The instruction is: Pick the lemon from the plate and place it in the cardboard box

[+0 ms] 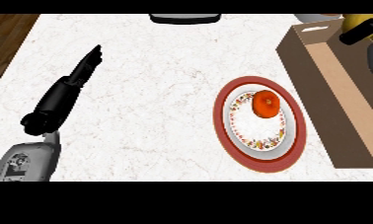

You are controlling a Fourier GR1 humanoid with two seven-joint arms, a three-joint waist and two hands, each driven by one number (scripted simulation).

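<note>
On your left, one hand (73, 82) lies over the white marbled table (146, 70), its grey forearm entering from the lower left corner. The black fingers are stretched straight toward the far edge and hold nothing. Nothing lies on the bare table between that hand and the plate.

At the far edge, near the middle, you see one dark, flat-topped object (185, 18), cut off by the view.

Right of centre sits one round plate (258, 136): a broad red rim, a white centre, and a ring of small floral pattern. On its upper part rests a single round fruit, an orange.

Just beside the plate on the right stands one cardboard box (331, 94), brown, long and open-topped, with a slot handle in its far wall. At the top right corner a black and yellow shape (357, 29) overlaps the box; it is your other hand, holding the lemon.
</note>
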